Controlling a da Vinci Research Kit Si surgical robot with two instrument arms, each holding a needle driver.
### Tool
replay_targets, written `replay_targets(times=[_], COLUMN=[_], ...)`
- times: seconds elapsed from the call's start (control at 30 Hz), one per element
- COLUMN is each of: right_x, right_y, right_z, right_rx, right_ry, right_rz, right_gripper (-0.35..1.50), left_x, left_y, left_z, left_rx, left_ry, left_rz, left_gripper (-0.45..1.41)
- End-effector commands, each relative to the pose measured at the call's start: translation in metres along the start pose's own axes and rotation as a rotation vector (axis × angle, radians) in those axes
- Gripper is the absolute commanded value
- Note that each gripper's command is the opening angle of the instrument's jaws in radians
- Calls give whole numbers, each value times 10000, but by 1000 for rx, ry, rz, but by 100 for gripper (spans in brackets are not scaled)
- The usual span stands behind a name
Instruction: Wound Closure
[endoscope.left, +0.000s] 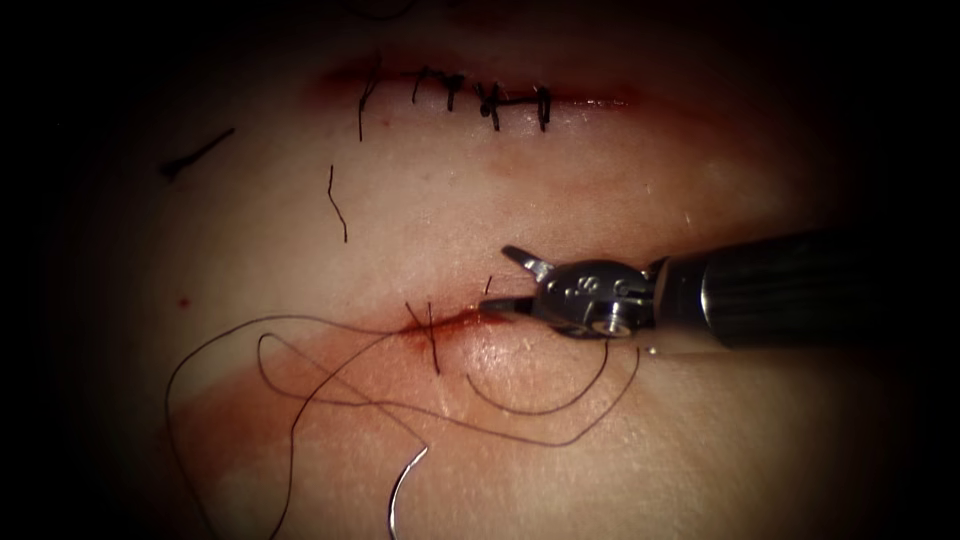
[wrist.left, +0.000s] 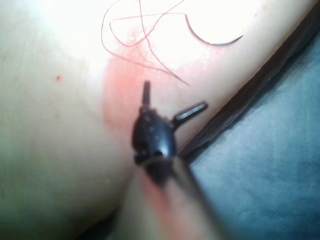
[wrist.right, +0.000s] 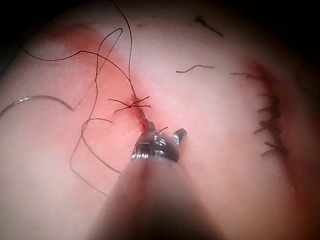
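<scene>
My right tool (endoscope.left: 508, 282) comes in from the right with its jaws open and holds nothing; the lower jaw tip rests at the right end of the cut (endoscope.left: 465, 320). One knotted stitch (endoscope.left: 430, 335) crosses the cut just left of the tool. The curved needle (endoscope.left: 403, 488) lies loose on the tissue in front of the cut, not in it. Its thread (endoscope.left: 300, 400) runs in wide loops from the stitch. In the right wrist view the open jaws (wrist.right: 165, 130) sit beside the stitch (wrist.right: 132, 105). My left tool (wrist.left: 172, 100) hangs open and empty, short of the needle (wrist.left: 215, 42).
A second, closed wound (endoscope.left: 490, 100) with several dark stitches lies farther back. Two cut thread ends (endoscope.left: 338, 205) (endoscope.left: 195, 155) lie on the tissue between the wounds. Red fluid (endoscope.left: 330, 390) stains the tissue around the cut. Blue cloth (wrist.left: 270, 165) borders the tissue.
</scene>
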Motion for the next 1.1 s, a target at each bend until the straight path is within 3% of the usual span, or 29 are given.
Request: replay_targets(times=[0.03, 0.07, 0.1, 0.13, 0.17, 0.23, 0.5, 0.73, 0.83, 1.1], right_x=[1, 2, 5, 5, 5, 3, -14, 4, 19, 30], right_y=[-6, -6, -7, -7, -8, -9, -5, 8, 27, 41], right_z=[10, 11, 14, 14, 14, 13, 6, -10, -17, -16], right_rx=[2, 7, 15, 15, 17, 35, 44, 48, 35, 22], right_ry=[2, 6, 13, 13, 19, 27, -50, -36, -11, 4], right_rz=[1, 8, 25, 25, 27, 44, 102, 119, 137, 150], right_gripper=[98, 93, 69, 69, 52, -35, -35, -35, -35, -35], left_x=[-9, -9, -9, -9, -9, -9, -8, -8, -10, -13], left_y=[1, 1, 2, 2, 2, 2, 5, 6, 7, 7], left_z=[7, 7, 6, 6, 5, 4, 4, 5, 8, 11], left_rx=[-4, -4, -4, -4, -5, -5, -4, -3, -6, -10], left_ry=[2, 1, 1, 1, 1, 1, 1, 1, 2, 2], left_rz=[-3, -3, -3, -3, -3, -3, -3, -3, -1, -4], left_gripper=[106, 106, 106, 106, 106, 106, 106, 106, 106, 104])
